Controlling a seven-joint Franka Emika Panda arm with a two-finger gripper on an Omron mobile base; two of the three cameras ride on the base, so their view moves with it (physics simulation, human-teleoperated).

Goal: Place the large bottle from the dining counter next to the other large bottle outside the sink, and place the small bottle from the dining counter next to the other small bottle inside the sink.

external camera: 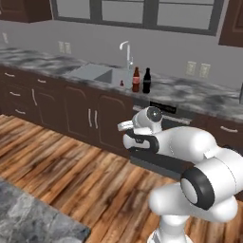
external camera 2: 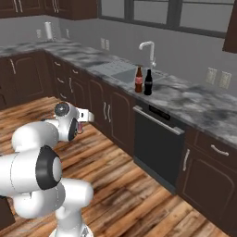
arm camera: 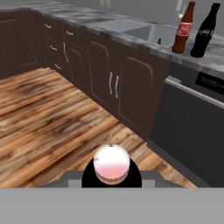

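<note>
hand (arm camera: 112, 177): closed on small bottle (arm camera: 112, 164), end-on to camera | sink (arm camera: 146, 30): ahead, up-right on far table (arm camera: 87, 18), other small bottle (arm camera: 159, 41) inside | two large bottles (arm camera: 183, 28) upright just right of it | hand well apart, across wood floor (arm camera: 48, 113)

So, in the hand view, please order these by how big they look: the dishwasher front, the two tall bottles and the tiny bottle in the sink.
1. dishwasher front, partly because it is nearer.
2. red-labelled bottle and black bottle: they look alike, so no ranking.
3. tiny bottle in the sink, the smallest.
</note>
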